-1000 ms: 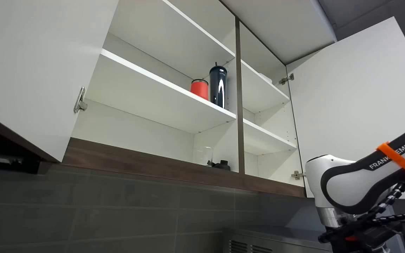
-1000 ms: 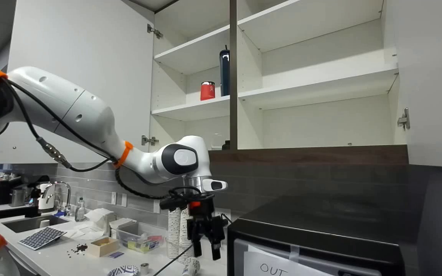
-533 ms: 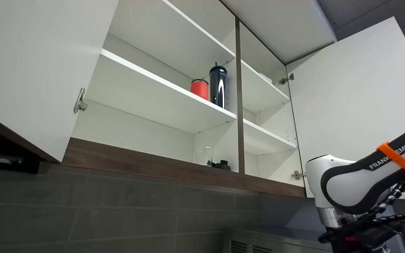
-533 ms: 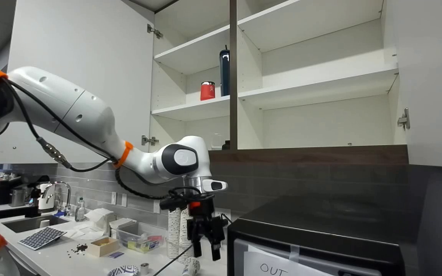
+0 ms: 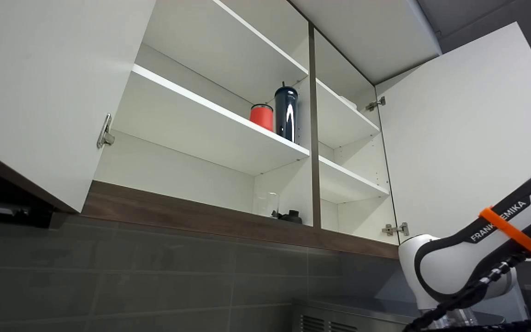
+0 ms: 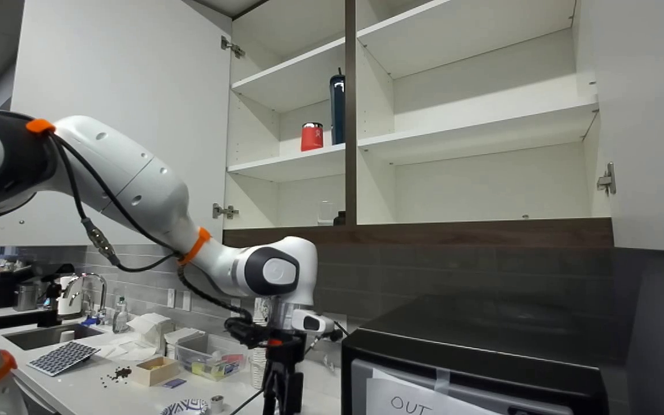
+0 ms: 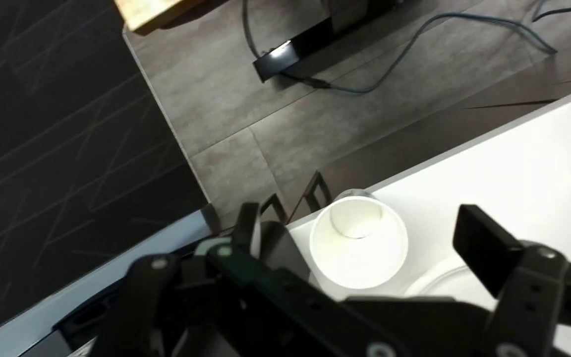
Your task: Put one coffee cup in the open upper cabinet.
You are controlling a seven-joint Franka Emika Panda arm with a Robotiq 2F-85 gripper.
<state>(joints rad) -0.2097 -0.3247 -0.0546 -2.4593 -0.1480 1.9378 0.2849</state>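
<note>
The arm (image 6: pixel 277 268) reaches out over the white tabletop (image 6: pixel 130 400) and bends so that its gripper (image 7: pixel 358 223) points down. In the wrist view the cup (image 7: pixel 360 263) shows between the jaws, close to the tabletop's edge; the jaws are spread wide, with a gap on either side of it. I'm looking straight into its white mouth, so its outer side is mostly hidden.

Well above hangs the cabinet (image 6: pixel 482 232), both doors (image 5: pixel 39 83) swung out. In both exterior views a red tumbler (image 5: pixel 262 117) and a dark bottle (image 5: pixel 286 113) stand near each other on its lower shelf (image 5: pixel 221 110), left of the centre post (image 5: pixel 312 124). Below them, on the cabinet's floor, are a clear glass (image 5: pixel 265 204) and, just beside it, a black thing (image 5: pixel 292 216) too small to name.

Farther along the tabletop, a wooden box (image 6: pixel 155 373) sits near a clear bin (image 6: pixel 217 357). A black appliance (image 6: pixel 470 346) carries a paper sign (image 6: pixel 424 393) that reads "OUT".
</note>
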